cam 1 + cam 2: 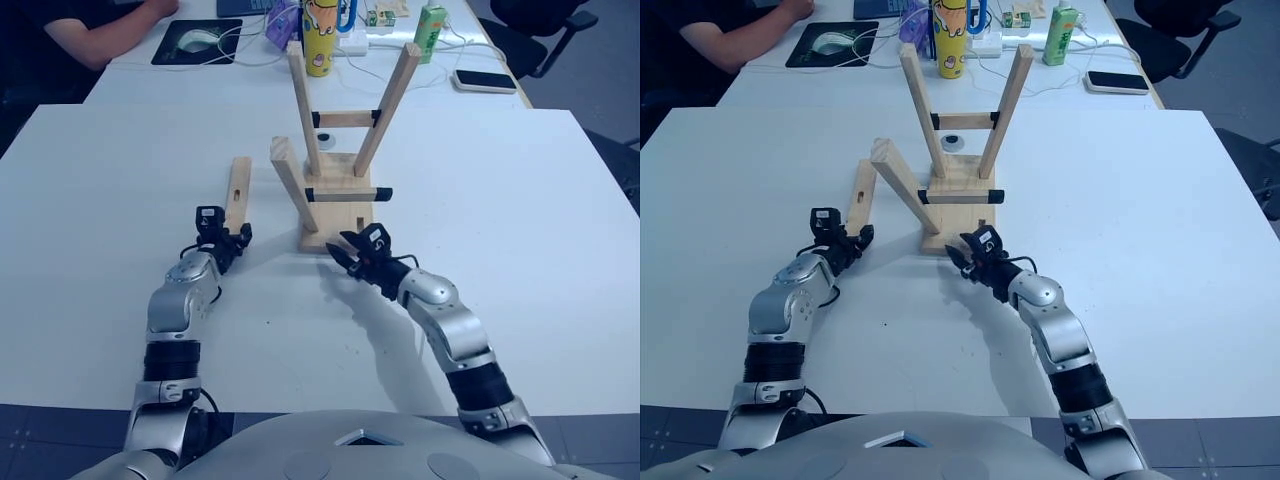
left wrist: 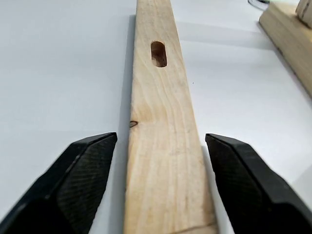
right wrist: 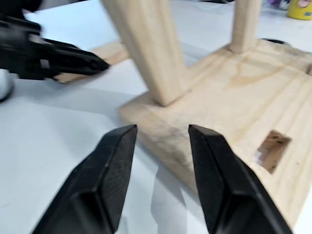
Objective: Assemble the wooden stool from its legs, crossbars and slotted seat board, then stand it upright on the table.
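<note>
One loose leg [image 1: 237,192] pointed toward the desk's [image 1: 100,200] far edge, its near end inside our wide-open, empty left hand [image 1: 228,238]; our open, empty right hand [image 1: 345,252] sat farther off.

Silver-grey arms [image 1: 170,305] with black ribbed bands [image 1: 166,360], thin cables [image 1: 214,294] and seemingly textured black jaws.
</note>
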### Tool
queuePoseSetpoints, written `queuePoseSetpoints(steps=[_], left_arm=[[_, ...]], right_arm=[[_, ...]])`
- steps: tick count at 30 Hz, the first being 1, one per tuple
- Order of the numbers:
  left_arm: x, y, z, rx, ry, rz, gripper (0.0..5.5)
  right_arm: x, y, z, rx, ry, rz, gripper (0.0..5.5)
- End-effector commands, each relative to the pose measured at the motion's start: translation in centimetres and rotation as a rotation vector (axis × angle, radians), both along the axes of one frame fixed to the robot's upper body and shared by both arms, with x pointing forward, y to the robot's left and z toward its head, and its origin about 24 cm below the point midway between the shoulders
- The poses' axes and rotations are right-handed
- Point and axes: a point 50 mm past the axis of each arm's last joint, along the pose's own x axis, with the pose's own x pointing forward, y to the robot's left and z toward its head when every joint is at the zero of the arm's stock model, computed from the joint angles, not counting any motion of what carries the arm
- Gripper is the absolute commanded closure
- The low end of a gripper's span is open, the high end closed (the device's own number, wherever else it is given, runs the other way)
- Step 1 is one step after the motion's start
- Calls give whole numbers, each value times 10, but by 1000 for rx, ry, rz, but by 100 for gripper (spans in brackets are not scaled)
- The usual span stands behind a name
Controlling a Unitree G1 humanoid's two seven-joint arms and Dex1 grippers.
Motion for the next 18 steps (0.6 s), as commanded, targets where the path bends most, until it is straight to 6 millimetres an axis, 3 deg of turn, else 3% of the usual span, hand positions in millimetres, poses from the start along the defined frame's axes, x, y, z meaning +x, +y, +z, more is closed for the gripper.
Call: queuePoseSetpoints(steps=[1,7,10,12,14,18], left_arm=[[-34,24,-57,62,297,23,282],[-34,32,-53,-12,271,69,345],[-15,35,-29,-81,65,123,345],[0,43,1,-21,-156,151,345],[13,44,50,4,-468,150,345],[11,31,138,-83,-923,38,345]], right_arm=[[0,2,27,80,0,32,350],[-6,13,47,189,49,110,350],[-14,16,56,240,69,191,350],[-15,17,63,246,54,246,350],[-13,17,75,284,31,284,350],[-1,10,92,476,34,255,350]])
